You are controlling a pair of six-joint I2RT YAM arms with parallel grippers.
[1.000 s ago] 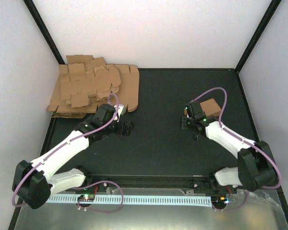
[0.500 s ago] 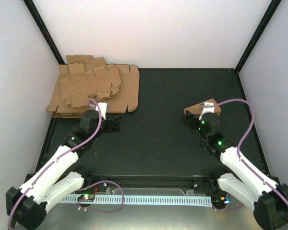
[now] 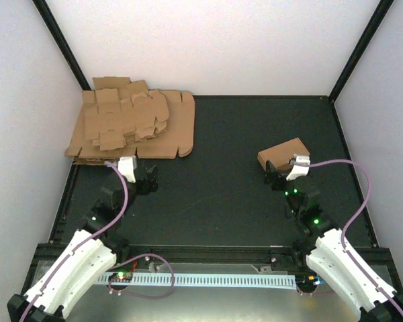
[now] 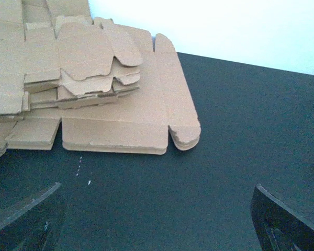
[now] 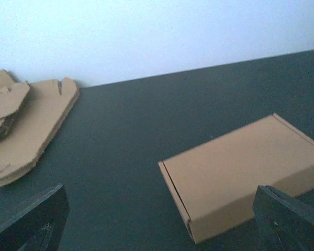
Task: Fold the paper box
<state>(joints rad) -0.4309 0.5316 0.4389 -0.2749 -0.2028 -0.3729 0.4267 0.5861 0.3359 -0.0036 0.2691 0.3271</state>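
The paper box (image 3: 283,153) is a closed, small brown oblong carton lying flat on the black table at the right. In the right wrist view the paper box (image 5: 239,170) lies just ahead of the fingers, right of centre, and touches neither one. My right gripper (image 3: 277,180) hangs just near of the box, open and empty, and is also seen in the right wrist view (image 5: 157,225). My left gripper (image 3: 146,180) is at the left, also open and empty. In the left wrist view the left gripper (image 4: 154,225) has only bare table between its fingers.
A thick pile of flat brown cardboard sheets (image 3: 131,124) fills the far left corner; its front edge (image 4: 115,144) lies just ahead of my left gripper. Pale walls close the table at the back and both sides. A white slotted rail (image 3: 201,280) runs along the near edge.
The right gripper has opened, let go of the box and risen. The left arm has moved left. The box stays on the table.
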